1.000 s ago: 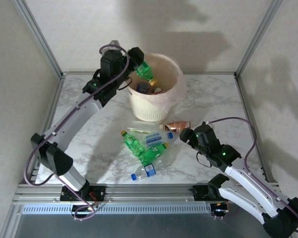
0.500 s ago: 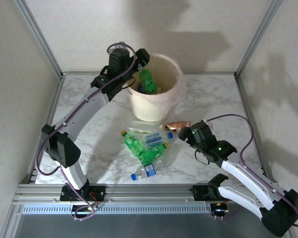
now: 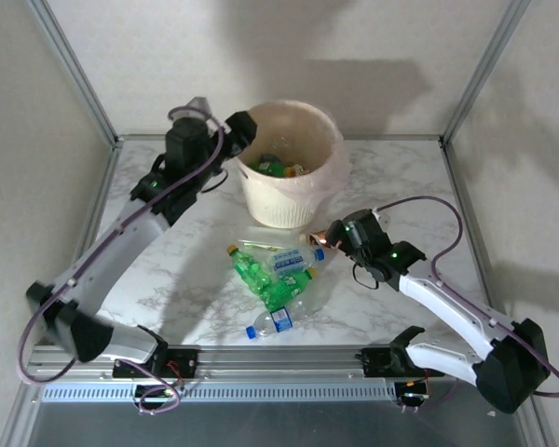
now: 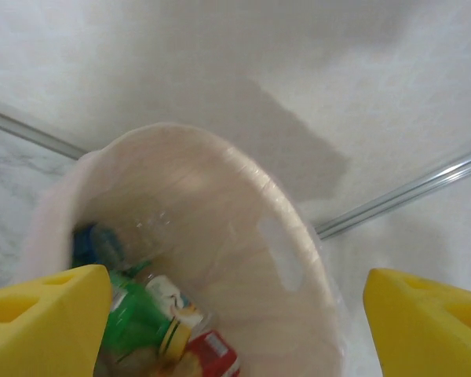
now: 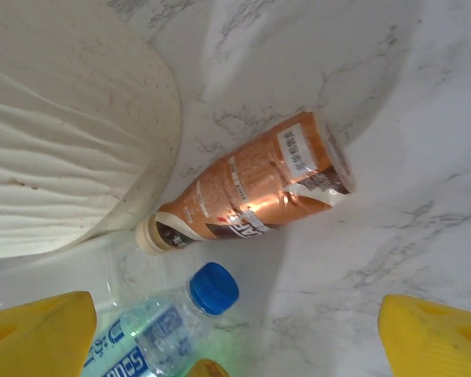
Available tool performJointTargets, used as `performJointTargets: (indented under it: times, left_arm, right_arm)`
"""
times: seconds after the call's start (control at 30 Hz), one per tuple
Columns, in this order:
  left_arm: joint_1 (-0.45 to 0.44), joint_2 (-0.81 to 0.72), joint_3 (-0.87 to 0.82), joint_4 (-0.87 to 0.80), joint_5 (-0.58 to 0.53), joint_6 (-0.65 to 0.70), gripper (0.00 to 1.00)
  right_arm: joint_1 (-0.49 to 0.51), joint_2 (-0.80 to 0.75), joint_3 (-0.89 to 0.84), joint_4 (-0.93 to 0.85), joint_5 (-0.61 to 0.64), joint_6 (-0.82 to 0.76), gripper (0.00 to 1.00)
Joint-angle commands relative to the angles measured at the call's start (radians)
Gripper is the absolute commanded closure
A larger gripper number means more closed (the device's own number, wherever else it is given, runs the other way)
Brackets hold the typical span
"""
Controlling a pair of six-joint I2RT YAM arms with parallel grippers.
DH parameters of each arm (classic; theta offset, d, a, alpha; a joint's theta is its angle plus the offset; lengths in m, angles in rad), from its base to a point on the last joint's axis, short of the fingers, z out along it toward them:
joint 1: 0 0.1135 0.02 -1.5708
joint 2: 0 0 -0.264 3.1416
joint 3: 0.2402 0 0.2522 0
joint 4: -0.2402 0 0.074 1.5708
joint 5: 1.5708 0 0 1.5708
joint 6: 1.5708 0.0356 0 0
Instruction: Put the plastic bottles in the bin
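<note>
The grey-veined marble table [image 3: 168,242] carries the round cream-white bin [image 3: 289,200] near its far middle, a thin liner over its rim. The left arm reaches up along the left side, and the left gripper [image 3: 239,128] hangs at the bin's left rim. In its wrist view the left gripper [image 4: 235,298] looks down into the bin [image 4: 220,228] with its yellow fingers [image 4: 39,314] spread wide and nothing between them. The right arm stretches in from the near right. The right gripper [image 3: 328,233] is low over the table just in front of the bin, its fingers [image 5: 432,330] also wide apart and holding nothing. Between the arms, in front of the bin, lies a loose heap of bottles [image 3: 275,275] on the marble: two green ones crossed over each other, a clear one with a blue label, and another clear bottle [image 3: 272,322] lying apart, nearest the arm bases. Inside the bin sit a green bottle [image 4: 133,322], a red-labelled one [image 4: 216,357] and something blue [image 4: 90,243]. Below the right gripper [image 5: 235,314] the copper-brown bottle [image 5: 259,192] lies on its side, cap end touching or almost touching the bin's wall [image 5: 55,141], with a clear blue-capped bottle [image 5: 173,314] just beside it.
</note>
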Motion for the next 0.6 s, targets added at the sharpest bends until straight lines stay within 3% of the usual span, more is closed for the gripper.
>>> performJointTargets:
  times: [0.0, 0.2, 0.4, 0.57]
  left_arm:
    - [-0.003, -0.149, -0.15, -0.003, -0.068, 0.023, 0.17]
    - [0.025, -0.312, -0.442, -0.075, -0.153, 0.002, 0.15]
    - [0.094, -0.349, -0.68, -0.03, -0.053, -0.068, 0.17]
    - [0.109, -0.339, -0.755, -0.001, -0.014, -0.089, 0.19]
  right_arm:
    - [0.003, 0.043, 0.003, 0.09, -0.034, 0.025, 0.1]
    - [0.018, 0.09, -0.083, 0.221, -0.107, 0.005, 0.16]
    - [0.041, 0.096, -0.136, 0.266, -0.116, 0.017, 0.17]
    - [0.073, 0.155, -0.123, 0.264, -0.103, 0.026, 0.17]
